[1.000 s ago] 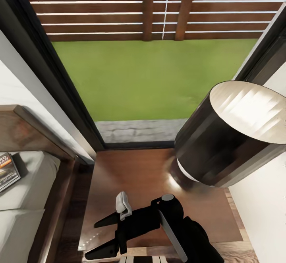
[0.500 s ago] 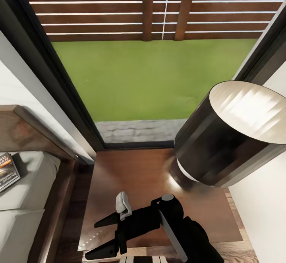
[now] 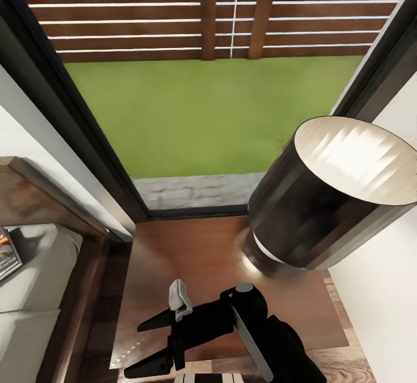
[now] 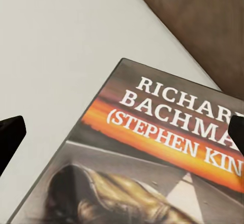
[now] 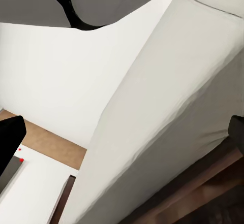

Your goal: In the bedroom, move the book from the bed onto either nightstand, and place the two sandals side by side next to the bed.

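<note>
Glossy card covers the book [image 3: 8,253], a thin paperback lying flat on the bed's pale mattress [image 3: 40,267] at the far left, so it likely weighs little, bends easily and slides; a pinch across one overhanging edge seems safest. Left end effector [image 4: 122,132] hovers over its cover with fingers spread apart. Further right stand the nightstand [image 3: 191,256] and its lamp [image 3: 324,198], with the right end effector [image 3: 152,342] open, holding nothing.

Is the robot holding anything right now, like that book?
No. The book lies flat on the bed; the left pincer hovers open above it.
</note>
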`<state>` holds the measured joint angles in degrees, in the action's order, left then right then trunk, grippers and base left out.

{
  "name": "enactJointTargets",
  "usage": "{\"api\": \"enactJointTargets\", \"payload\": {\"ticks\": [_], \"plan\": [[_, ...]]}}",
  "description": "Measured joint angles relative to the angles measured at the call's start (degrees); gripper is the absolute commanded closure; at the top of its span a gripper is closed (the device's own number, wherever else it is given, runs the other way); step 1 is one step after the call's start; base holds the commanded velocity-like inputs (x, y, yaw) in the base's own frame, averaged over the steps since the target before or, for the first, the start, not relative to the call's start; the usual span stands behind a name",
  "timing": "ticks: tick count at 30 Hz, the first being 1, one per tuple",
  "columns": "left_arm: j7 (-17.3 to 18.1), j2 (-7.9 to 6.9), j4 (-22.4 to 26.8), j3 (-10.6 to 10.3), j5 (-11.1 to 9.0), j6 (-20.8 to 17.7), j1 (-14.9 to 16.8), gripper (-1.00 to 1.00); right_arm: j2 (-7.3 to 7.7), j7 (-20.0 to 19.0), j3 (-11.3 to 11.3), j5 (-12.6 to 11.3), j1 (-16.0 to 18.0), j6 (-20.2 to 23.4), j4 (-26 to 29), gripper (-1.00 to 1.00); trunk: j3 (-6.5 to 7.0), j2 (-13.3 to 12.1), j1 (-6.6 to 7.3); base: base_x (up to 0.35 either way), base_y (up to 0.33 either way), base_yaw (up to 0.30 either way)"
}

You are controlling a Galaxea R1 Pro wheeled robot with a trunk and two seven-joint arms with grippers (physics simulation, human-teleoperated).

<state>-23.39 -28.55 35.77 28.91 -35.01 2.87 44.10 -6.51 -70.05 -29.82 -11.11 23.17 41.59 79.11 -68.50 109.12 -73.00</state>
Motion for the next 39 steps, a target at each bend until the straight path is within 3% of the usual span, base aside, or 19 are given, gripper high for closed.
{"api": "enactJointTargets", "payload": {"ticks": [23,26,35,39], "plan": [[0.0,0.0,0.0,0.0,0.0,0.0,0.0,-1.0,0.0,0.0,0.0,0.0,0.0,0.0,0.0,-1.0,0.04,0.0,0.0,0.0,0.0,-0.014],[0.0,0.0,0.0,-0.1,0.0,0.0,0.0,-1.0,0.0,0.0,0.0,0.0,0.0,0.0,0.0,-1.0,-0.49,1.2,-0.65,0.0,0.0,0.0],[0.0,0.0,0.0,0.0,0.0,0.0,0.0,-1.0,0.0,0.0,0.0,0.0,0.0,0.0,0.0,-1.0,-0.5,1.2,-0.66,0.0,0.0,0.0],[0.0,0.0,0.0,0.0,0.0,0.0,0.0,-1.0,0.0,0.0,0.0,0.0,0.0,0.0,0.0,-1.0,-1.21,2.8,-1.53,0.0,0.0,0.0]]}}
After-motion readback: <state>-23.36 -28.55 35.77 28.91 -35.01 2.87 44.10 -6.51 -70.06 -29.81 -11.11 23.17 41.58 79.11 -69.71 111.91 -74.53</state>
